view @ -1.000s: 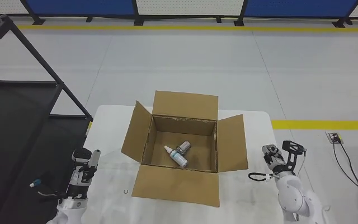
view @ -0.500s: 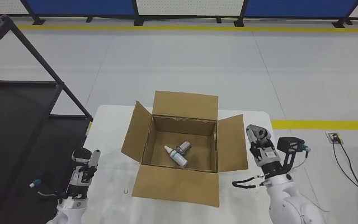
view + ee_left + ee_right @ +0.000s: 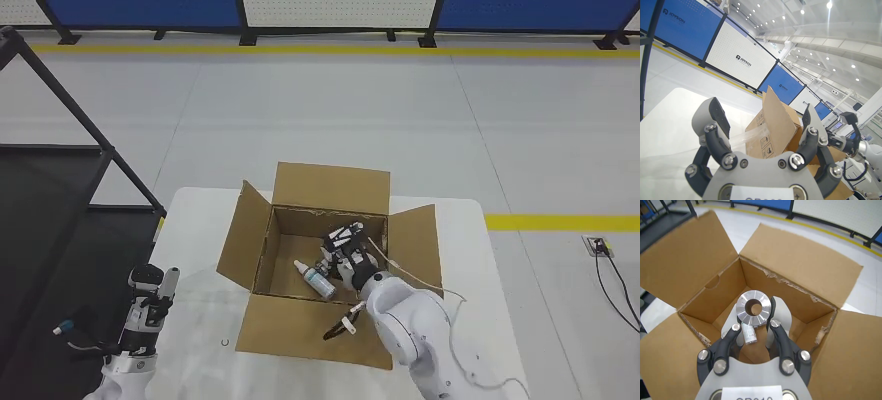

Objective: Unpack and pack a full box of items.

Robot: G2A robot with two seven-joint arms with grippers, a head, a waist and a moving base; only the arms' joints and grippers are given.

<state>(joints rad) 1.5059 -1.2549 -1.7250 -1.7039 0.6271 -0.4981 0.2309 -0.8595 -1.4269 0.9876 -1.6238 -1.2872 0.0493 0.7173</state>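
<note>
We hold our right end effector above the open cardboard box, clenched on a silver metal ring between its fingers. A small white bottle lies on the box floor just beneath it. Our left end effector hangs released over the worktop, with the box just ahead of it.

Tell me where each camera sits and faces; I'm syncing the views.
Top view: above the arms, looking down on the table and open box; left gripper at the table's edge, right gripper above the box.
Left wrist view: low over the table, facing the box's outer wall; own open gripper in front.
Right wrist view: over the box, looking into it at a metal ring and bottle; own gripper in front.
Shared: top and right wrist views both show the bottle.
</note>
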